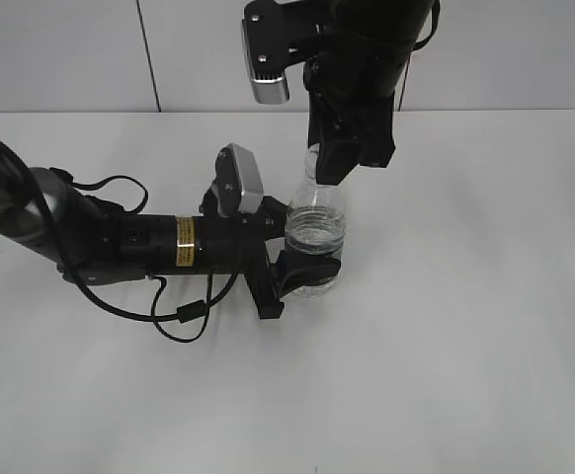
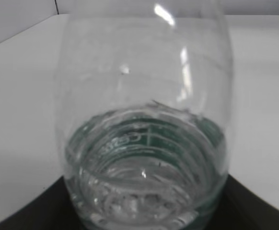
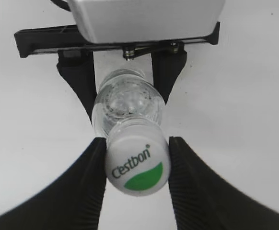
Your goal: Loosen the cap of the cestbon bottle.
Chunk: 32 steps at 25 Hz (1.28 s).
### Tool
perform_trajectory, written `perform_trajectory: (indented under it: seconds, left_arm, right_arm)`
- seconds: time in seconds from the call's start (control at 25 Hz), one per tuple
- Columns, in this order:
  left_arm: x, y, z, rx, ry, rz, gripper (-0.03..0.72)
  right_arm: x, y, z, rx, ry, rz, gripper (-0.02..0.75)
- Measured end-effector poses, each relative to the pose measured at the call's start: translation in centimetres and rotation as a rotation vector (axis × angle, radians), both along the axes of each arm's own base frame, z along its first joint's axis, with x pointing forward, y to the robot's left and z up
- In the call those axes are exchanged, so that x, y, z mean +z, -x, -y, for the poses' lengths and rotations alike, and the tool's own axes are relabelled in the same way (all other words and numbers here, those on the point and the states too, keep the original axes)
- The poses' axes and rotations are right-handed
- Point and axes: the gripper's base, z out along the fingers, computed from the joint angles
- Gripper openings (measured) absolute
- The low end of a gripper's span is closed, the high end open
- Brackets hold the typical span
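Observation:
The cestbon bottle [image 1: 317, 229] stands upright on the white table, clear, with water in its lower half. My left gripper [image 1: 307, 269] reaches in from the left and is shut on its lower body; in the left wrist view the bottle [image 2: 144, 120] fills the frame, with black jaws at both bottom corners. My right gripper [image 1: 332, 163] comes down from above and hides the cap in the exterior view. In the right wrist view the white cap [image 3: 137, 165], with its green mark, sits between the ribbed fingers [image 3: 89, 184], which touch it on both sides.
The left arm lies low along the table [image 1: 465, 316], and its cable loop [image 1: 181, 321] rests in front of it. A grey panelled wall [image 1: 70, 49] closes the back. The right arm's wrist camera [image 1: 268, 59] hangs above the bottle.

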Motion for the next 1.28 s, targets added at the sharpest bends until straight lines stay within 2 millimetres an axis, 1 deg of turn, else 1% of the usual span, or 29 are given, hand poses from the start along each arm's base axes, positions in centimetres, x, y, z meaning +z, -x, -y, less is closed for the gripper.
perform_trajectory:
  seconds: [0.28,0.48,0.72,0.84,1.04,1.16,1.28]
  left_arm:
    - [0.0,0.0,0.0,-0.003,0.001,0.001,0.412]
    - [0.0,0.0,0.0,-0.004,0.0,0.0,0.412]
    - [0.0,0.0,0.0,-0.003,0.001,-0.001,0.412]
    - [0.0,0.0,0.0,-0.003,0.0,-0.001,0.412]
    - [0.3,0.0,0.0,-0.005,-0.008,0.007,0.412]
    - [0.4,0.0,0.0,-0.006,-0.017,0.011,0.412]
    - [0.4,0.0,0.0,-0.007,-0.018,0.013,0.412]
  right_arm:
    - [0.3,0.2,0.1,0.022,-0.005,0.004,0.303]
    - [2.4,1.0,0.3,0.027,-0.054,0.029,0.295]
    - [2.8,1.2,0.3,0.023,-0.066,0.033,0.295]
    - [4.2,1.7,0.7,0.011,-0.088,0.057,0.295]
    - [7.2,2.8,1.8,-0.003,-0.104,0.133,0.295]
    - [7.7,2.9,2.2,-0.09,-0.116,0.126,0.295]
    - [7.7,2.4,2.9,-0.239,-0.138,0.088,0.295]
